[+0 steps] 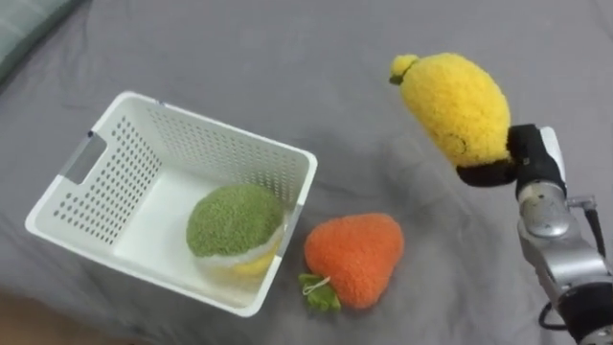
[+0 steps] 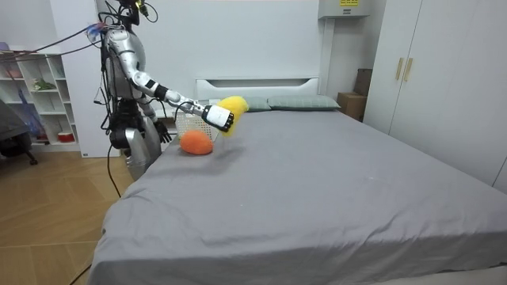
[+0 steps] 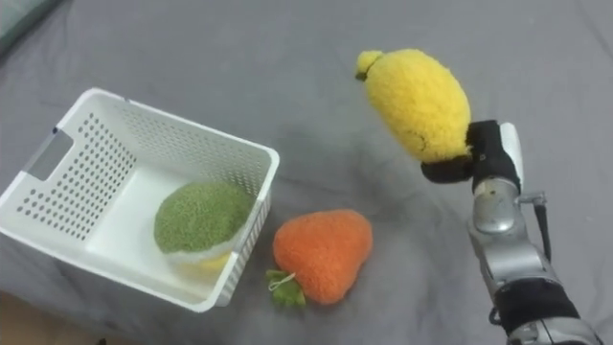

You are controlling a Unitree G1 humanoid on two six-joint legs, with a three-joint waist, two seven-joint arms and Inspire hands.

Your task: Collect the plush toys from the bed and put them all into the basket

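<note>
Down at 4 o'clock in the eye views, the right hand is seen raised above the bed, with dark fingers curled tight round the underside of a fuzzy yellow lemon plush, so the lemon's held clear of the grey sheet. An orange strawberry plush with a green leafy stem is left lying on the sheet, roughly at 7 o'clock from the lemon. Just beside it, at its 9 o'clock, a white perforated basket is parked, and a green plush ball is sat inside against the near wall. The left hand is spotted low by the body at the bedside; its fingers can't be made out.
</note>
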